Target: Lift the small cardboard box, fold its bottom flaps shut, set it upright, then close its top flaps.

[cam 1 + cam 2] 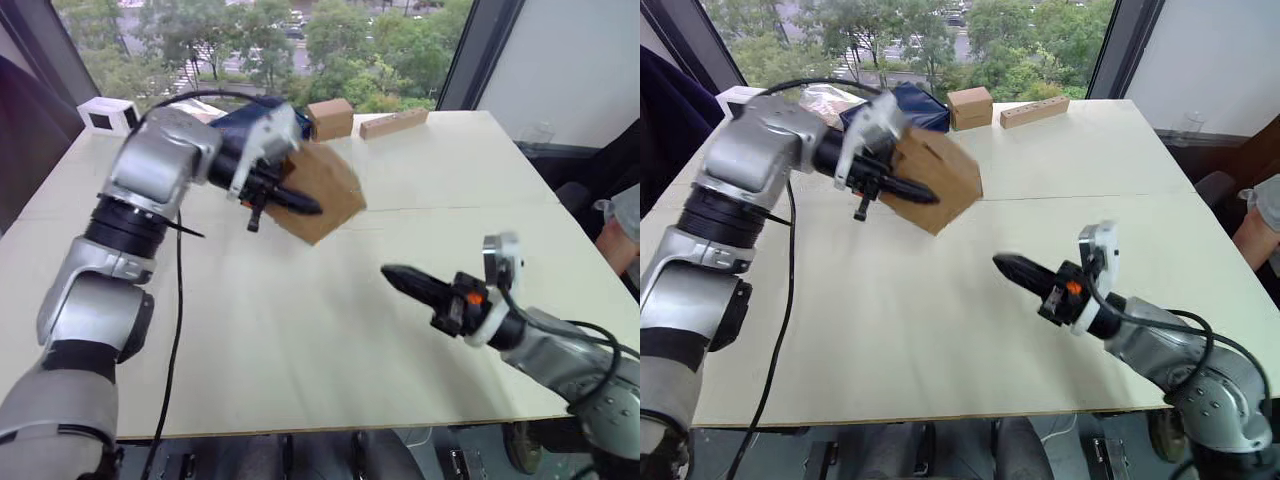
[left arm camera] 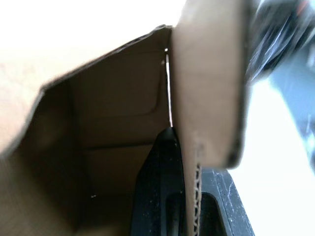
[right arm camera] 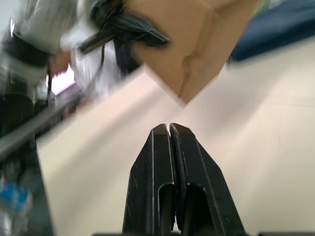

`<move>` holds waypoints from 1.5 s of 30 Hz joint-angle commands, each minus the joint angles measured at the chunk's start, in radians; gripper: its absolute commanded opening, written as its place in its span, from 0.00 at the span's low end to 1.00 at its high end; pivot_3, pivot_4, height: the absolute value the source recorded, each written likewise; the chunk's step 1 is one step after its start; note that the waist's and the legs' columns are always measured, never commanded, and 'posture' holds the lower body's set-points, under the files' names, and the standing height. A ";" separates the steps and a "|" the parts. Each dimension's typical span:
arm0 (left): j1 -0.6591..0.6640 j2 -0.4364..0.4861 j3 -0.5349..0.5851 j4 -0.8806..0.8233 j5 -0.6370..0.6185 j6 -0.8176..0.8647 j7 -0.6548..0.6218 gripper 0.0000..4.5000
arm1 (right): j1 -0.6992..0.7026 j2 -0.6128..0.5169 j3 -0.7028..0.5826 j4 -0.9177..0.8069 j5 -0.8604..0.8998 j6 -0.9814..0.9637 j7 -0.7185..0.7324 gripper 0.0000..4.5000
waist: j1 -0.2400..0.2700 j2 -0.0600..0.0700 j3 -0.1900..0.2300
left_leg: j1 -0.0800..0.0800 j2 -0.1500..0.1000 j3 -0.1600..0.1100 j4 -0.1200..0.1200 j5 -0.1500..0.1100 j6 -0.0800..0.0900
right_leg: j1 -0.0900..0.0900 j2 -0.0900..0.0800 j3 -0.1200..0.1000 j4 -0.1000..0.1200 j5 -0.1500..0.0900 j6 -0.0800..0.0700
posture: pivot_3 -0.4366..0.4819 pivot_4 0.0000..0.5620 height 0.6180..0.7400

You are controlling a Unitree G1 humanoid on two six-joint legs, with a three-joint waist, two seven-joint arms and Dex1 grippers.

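The small cardboard box [image 1: 325,190] hangs tilted above the table [image 1: 300,340], one corner pointing down. My left gripper [image 1: 290,200] is shut on one of its side walls [image 2: 206,88]. One black finger [image 2: 157,187] lies inside the box against that wall. The box's open end faces the left wrist camera, and a folded panel closes its far end. I cannot tell the top flaps from the bottom flaps. My right gripper [image 1: 392,272] is shut and holds nothing. It hovers over the table's middle, pointing at the box [image 3: 197,44] from a short distance.
A second small cardboard box [image 1: 330,117] and a long brown block [image 1: 393,122] sit at the table's far edge. A dark blue bag [image 1: 910,105] and a white device [image 1: 108,115] lie at the far left. A person [image 1: 620,230] is at the right edge.
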State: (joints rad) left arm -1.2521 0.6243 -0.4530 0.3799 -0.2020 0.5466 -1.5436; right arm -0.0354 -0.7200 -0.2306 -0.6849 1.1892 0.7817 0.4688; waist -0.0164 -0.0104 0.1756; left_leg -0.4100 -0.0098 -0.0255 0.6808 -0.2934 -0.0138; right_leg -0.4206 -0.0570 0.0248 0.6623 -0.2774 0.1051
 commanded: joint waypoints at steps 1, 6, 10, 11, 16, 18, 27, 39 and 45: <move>-0.060 -0.002 -0.106 -0.044 0.133 -0.038 -0.041 0.00 | 0.043 -0.129 0.006 -0.111 -0.113 0.009 0.065 0.01 | 0.003 0.000 0.000 | 0.000 0.001 0.000 0.000 0.000 0.000 | 0.000 0.001 0.000 0.000 0.000 0.000 | 0.48 0.27 1.00; -0.077 -0.020 -0.316 -0.146 0.259 0.093 -0.070 0.00 | 0.098 -0.277 0.102 -0.206 -0.323 0.016 0.063 0.01 | 0.005 0.000 0.000 | 0.000 0.001 -0.001 0.001 -0.001 0.002 | 0.001 0.001 0.000 -0.002 0.000 0.000 | 0.48 0.27 1.00; -0.096 -0.097 -0.359 -0.152 0.287 0.232 -0.051 0.00 | 0.086 -0.211 0.150 -0.228 -0.408 0.002 -0.029 0.01 | 0.006 -0.001 0.000 | 0.000 0.002 -0.001 0.002 -0.001 0.002 | 0.002 0.001 0.000 -0.002 0.000 0.000 | 0.48 0.27 1.00; -0.093 -0.115 -0.359 -0.148 0.296 0.241 -0.038 0.00 | 0.087 -0.195 0.162 -0.231 -0.423 0.002 -0.044 0.01 | 0.007 -0.001 0.000 | 0.000 0.002 -0.001 0.002 -0.001 0.002 | 0.002 0.001 0.000 -0.002 0.000 0.000 | 0.48 0.27 1.00; -0.027 -0.148 -0.382 -0.161 0.339 0.258 0.006 0.00 | 0.104 -0.144 0.214 -0.246 -0.483 0.010 -0.079 0.01 | 0.003 0.000 0.000 | 0.000 0.002 -0.001 0.002 -0.001 0.002 | 0.002 0.001 0.000 -0.002 -0.001 0.000 | 0.48 0.27 1.00; -0.017 -0.156 -0.381 -0.168 0.342 0.274 0.012 0.00 | 0.102 -0.134 0.211 -0.242 -0.488 0.013 -0.080 0.01 | 0.004 0.000 0.000 | 0.000 0.002 -0.001 0.002 -0.001 0.002 | 0.002 0.001 0.000 -0.001 -0.001 0.000 | 0.48 0.27 1.00; -0.023 -0.202 -0.352 -0.193 0.311 0.416 0.054 0.52 | 0.059 -0.151 0.145 -0.206 -0.463 0.042 -0.029 0.00 | 0.006 0.000 0.000 | 0.000 0.001 -0.002 0.002 -0.001 0.002 | 0.003 0.000 0.000 -0.001 -0.001 0.000 | 0.48 0.27 1.00; -0.209 -0.113 -0.138 -0.112 0.089 0.660 -0.016 0.67 | -0.032 -0.124 0.094 -0.136 -0.353 0.061 0.068 0.00 | 0.005 0.000 0.000 | 0.000 0.002 -0.002 0.002 -0.002 0.003 | 0.002 0.001 0.000 -0.001 -0.001 0.000 | 0.48 0.27 1.00; -0.186 -0.093 0.252 0.069 -0.031 0.637 0.193 0.67 | -0.011 -0.077 0.019 -0.069 -0.305 0.038 0.083 0.00 | 0.005 0.000 0.000 | 0.000 0.002 -0.001 0.003 -0.002 0.003 | 0.002 0.000 0.000 0.000 -0.001 0.000 | 0.48 0.27 1.00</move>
State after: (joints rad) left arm -1.4563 0.5105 -0.3407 0.4203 -0.2069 1.2265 -1.4471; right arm -0.0486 -0.8036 -0.1740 -0.7601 0.8598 0.8409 0.5443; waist -0.0116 -0.0105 0.1758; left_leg -0.4097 -0.0082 -0.0271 0.6835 -0.2951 -0.0108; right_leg -0.4186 -0.0565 0.0247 0.6624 -0.2780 0.1055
